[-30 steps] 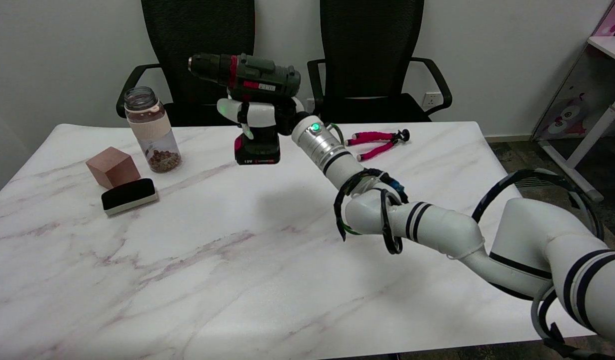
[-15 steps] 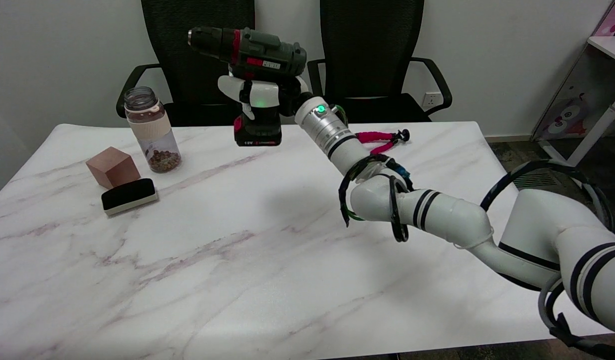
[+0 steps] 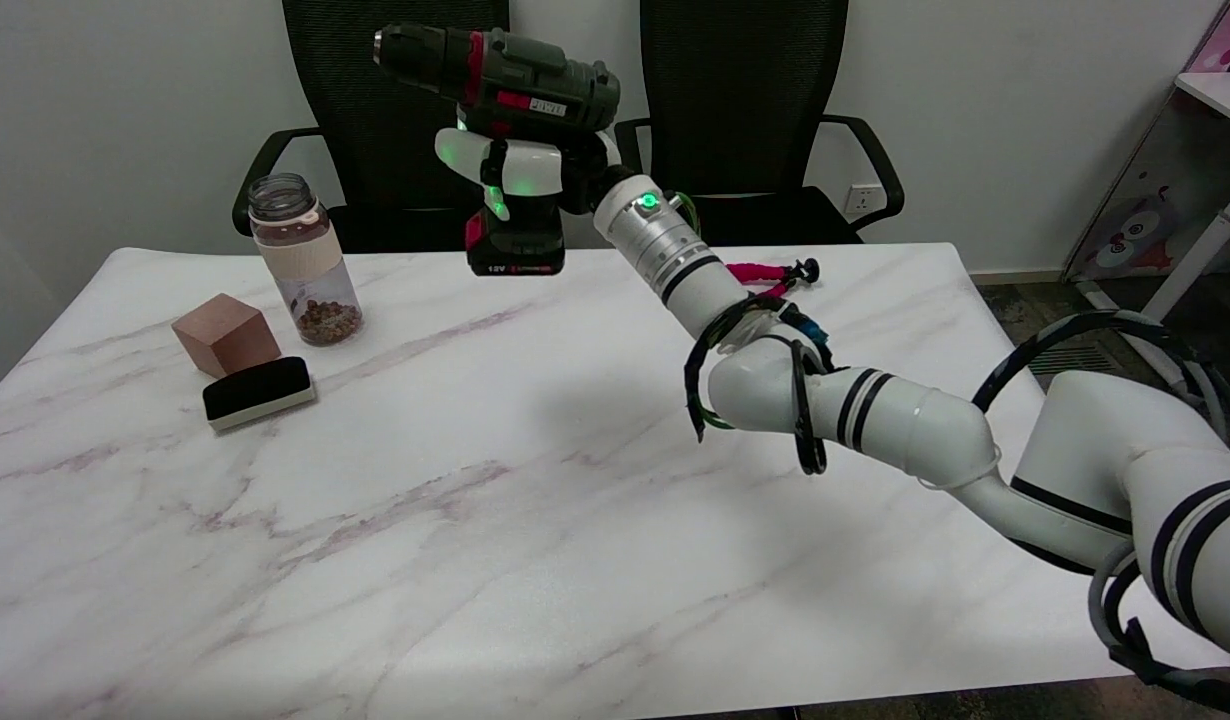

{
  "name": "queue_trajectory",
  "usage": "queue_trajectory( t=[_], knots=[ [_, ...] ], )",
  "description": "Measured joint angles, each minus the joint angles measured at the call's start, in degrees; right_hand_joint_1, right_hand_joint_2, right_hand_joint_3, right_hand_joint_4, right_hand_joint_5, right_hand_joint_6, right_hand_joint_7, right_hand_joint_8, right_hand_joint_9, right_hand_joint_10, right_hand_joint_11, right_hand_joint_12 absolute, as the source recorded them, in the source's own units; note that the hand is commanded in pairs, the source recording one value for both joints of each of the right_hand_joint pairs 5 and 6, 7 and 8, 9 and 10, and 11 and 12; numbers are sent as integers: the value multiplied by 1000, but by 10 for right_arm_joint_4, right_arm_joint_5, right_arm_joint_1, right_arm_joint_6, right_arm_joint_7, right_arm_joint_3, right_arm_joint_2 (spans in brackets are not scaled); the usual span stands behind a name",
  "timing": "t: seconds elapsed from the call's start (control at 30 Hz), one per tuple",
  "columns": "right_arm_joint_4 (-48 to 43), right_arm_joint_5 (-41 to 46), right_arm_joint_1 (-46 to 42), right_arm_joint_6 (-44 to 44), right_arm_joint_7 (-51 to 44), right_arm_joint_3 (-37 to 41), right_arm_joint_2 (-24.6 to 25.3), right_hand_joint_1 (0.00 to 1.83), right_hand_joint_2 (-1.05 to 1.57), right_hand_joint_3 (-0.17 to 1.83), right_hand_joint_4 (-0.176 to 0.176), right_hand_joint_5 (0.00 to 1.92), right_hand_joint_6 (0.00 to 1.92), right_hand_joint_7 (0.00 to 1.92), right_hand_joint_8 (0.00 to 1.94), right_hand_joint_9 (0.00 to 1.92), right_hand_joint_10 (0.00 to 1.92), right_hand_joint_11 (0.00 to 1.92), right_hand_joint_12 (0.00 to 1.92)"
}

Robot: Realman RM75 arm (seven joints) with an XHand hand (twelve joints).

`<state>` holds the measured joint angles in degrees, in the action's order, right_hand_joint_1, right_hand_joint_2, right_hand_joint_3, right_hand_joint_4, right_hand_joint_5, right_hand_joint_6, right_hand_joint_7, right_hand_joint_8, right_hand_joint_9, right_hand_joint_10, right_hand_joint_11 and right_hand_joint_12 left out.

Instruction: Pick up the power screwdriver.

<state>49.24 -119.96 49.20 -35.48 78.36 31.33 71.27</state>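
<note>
Near edge of the marble counter is bare stone from my side. My right arm comes in from the lower right, elbow low, forearm angled up and across toward the far middle.

Mid-left on the counter: black board eraser lying flat, a brown wooden cube just behind it, touching or nearly so, can't tell. Beyond those a clear jar with a tan sleeve and some brown bits in the bottom, upright.

Far right of my wrist, a pink flexible tripod lies on the counter, partly hidden behind my forearm.

My hand is wrapped around the grip of the power screwdriver, fingers closed on the handle just under the motor body. The tool is clear of the counter, well above it, chuck pointing left, battery pack hanging below my fingers. Two black office chairs sit behind, at the far edge.

Judgement: pickup looks essentially done. Risks from here: tool is top-heavy with the battery below, so a loose grip could let it pivot or slide down through my fingers. A finger pressing the trigger could spin the chuck. Swinging left or lowering carelessly could clip the jar.
</note>
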Motion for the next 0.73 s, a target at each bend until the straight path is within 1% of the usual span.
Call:
queue_trajectory(
  t=[0.73],
  knots=[
    [32, 2, -16, 1, 2, 1, -13, 942, 1090, 832, 176, 1920, 1920, 1920, 1920, 1920, 1920, 1920, 1920]
  ],
)
